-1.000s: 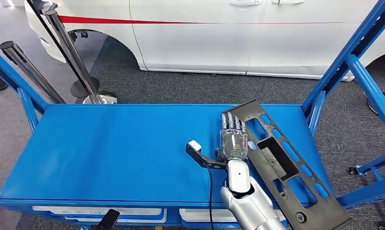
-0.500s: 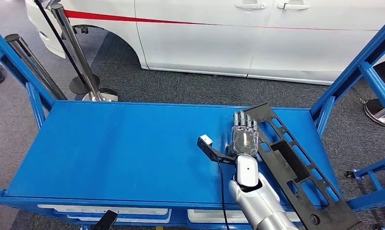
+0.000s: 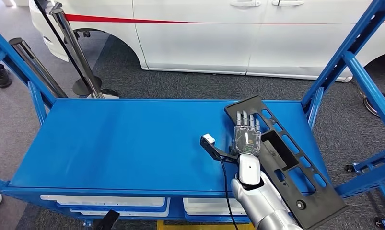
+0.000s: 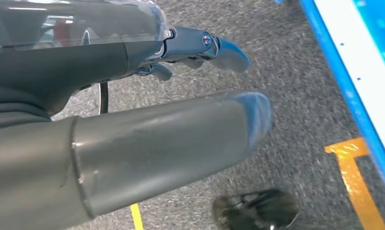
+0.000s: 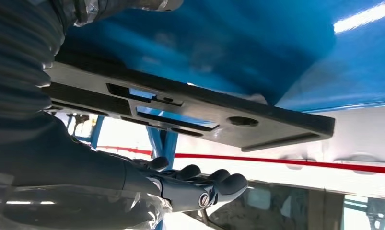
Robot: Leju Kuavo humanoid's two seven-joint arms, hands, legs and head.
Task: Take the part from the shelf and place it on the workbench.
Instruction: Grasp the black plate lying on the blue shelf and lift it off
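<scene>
The part (image 3: 286,163), a long flat black panel pierced with slots, is lying diagonally on the blue shelf (image 3: 118,143) at its right end, one corner overhanging the front edge. Your right hand (image 3: 246,134) is hovering just above the panel's left rail, fingers extended, gripping nothing that I can confirm. Your left hand (image 4: 133,120) is hanging beside the shelf over grey carpet, holding nothing, fingers loosely apart. The panel is looking rigid, light and smooth; judge it liable to slide or swing. Take it by a rail near mid-length.
</scene>
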